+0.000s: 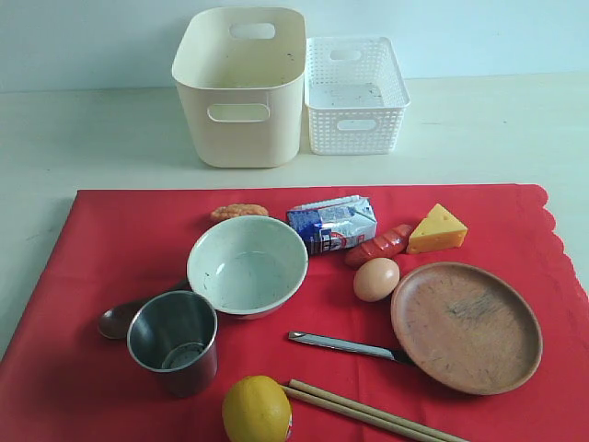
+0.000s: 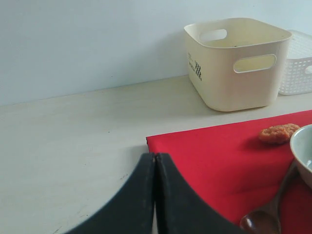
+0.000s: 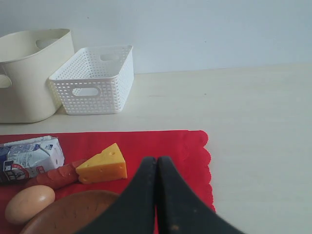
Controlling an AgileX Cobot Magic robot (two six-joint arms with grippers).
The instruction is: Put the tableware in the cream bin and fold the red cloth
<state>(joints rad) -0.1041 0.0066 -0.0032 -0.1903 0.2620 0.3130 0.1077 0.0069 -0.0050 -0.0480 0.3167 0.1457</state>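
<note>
Both sets of jaws pressed together, holding nothing: left gripper point(image 2: 154, 163) by the red cloth's point(image 1: 110, 239) far left corner, right gripper point(image 3: 156, 165) near its scalloped edge. I see the bowl point(image 1: 247, 265), steel cup point(image 1: 173, 341), spoon point(image 1: 118, 319), knife point(image 1: 345, 344), chopsticks point(image 1: 368, 412) and wooden plate point(image 1: 465, 324) all lying on the cloth, so I judge folding must wait. The cream bin point(image 1: 202, 129) stands open-topped beyond the cloth, by the worktop's rear edge.

Shiny steel cup point(image 1: 174, 341), matt wooden plate point(image 1: 467, 326)
</note>
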